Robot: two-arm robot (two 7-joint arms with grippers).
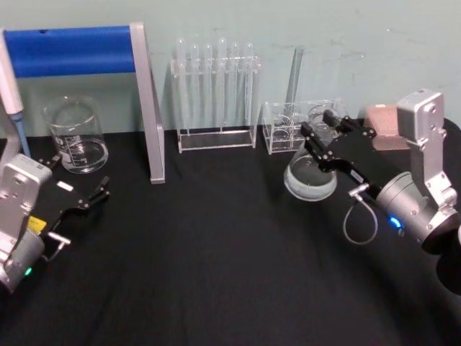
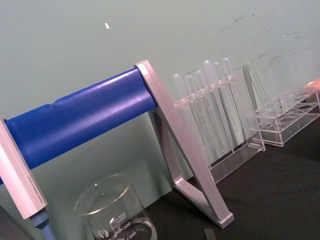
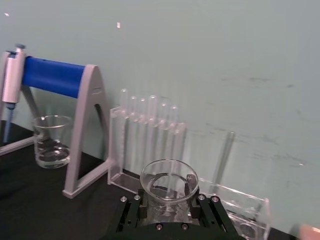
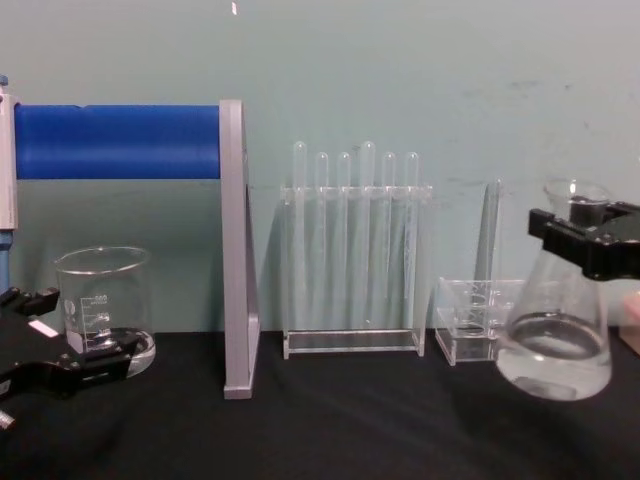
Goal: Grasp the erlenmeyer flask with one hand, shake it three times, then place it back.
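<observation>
A: What takes the most room here?

B: The black table (image 1: 216, 288), across the whole lower half of the head view. On it, at the upper left, is the blue-barred stand (image 1: 72, 50), and at the upper middle the test tube rack (image 1: 215, 101). A beaker (image 1: 75, 137) sits at the left, under the blue bar.

A: And the arms?

B: The right gripper (image 4: 588, 238) comes in from the right edge of the chest view. It is clenched on the neck of the erlenmeyer flask (image 4: 557, 345), just under the flared rim. The left gripper (image 1: 81, 180) rests at the lower left of the head view, jaws apart and holding nothing, well apart from the flask.

A: How does the flask lie from the gripper?

B: The wide base hangs below the jaws, in front of the small clear rack (image 4: 470, 320). It seems lifted off the table, but this is only a judgement.

A: And its long axis?

B: Nearly upright, leaned a little. The mouth points up and the base down, with some clear liquid in the bottom. For the shaking, the right arm should keep the mouth upward so that nothing spills.
</observation>
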